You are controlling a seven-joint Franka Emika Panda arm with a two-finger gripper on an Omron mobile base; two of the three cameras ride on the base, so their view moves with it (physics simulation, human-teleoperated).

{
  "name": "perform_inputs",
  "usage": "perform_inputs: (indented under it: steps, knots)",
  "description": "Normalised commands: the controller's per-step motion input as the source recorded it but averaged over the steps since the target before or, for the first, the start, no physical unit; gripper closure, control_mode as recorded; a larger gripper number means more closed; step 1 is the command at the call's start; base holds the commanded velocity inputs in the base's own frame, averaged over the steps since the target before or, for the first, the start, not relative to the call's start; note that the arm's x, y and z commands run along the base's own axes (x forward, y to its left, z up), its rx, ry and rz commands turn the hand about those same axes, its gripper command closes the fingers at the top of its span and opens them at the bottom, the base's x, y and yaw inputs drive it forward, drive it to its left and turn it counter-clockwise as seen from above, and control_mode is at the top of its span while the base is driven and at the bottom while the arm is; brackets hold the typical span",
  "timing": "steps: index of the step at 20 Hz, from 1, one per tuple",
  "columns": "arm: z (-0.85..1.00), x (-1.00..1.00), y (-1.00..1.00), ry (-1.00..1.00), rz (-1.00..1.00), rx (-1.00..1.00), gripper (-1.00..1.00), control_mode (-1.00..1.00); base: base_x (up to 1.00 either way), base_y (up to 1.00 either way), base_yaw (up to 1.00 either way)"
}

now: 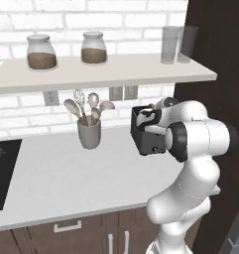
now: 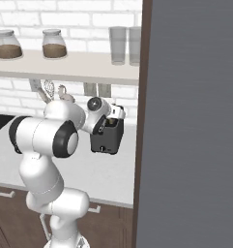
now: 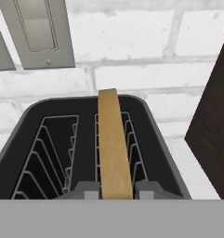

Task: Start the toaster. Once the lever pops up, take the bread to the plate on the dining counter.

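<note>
From the left base view, the gripper (image 1: 149, 118) sits right over the top of the toaster (image 1: 149, 138), which stands on the counter (image 1: 76, 173) just right of the utensil cup (image 1: 89, 133); the right base view shows the same, the hand down at the toaster's (image 2: 107, 136) top. In the hand view the bread (image 3: 114, 144) stands on edge over the toaster's (image 3: 150, 121) right-hand slot with the fingertips (image 3: 87, 190) closed against its near end, so I judge the put-in step is in hand, and next comes a straight move down into the slot.
</note>
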Motion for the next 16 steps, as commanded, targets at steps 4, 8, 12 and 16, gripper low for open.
perform_inputs:
  steps: [4, 8, 12, 16]
  knots:
    - [0.48, 0.00, -0.11, -0.03, 0.00, 0.18, 1.00, -1.00, 0.00, 0.00, 0.00]
    - [0.60, 0.02, -0.09, -0.01, 0.00, 0.20, 1.00, -1.00, 0.00, 0.00, 0.00]
    - [0.48, 0.00, -0.16, 0.00, 0.00, 0.18, 1.00, -1.00, 0.00, 0.00, 0.00]
    - [0.22, -0.02, -0.14, -0.02, 0.00, 0.14, 1.00, -1.00, 0.00, 0.00, 0.00]
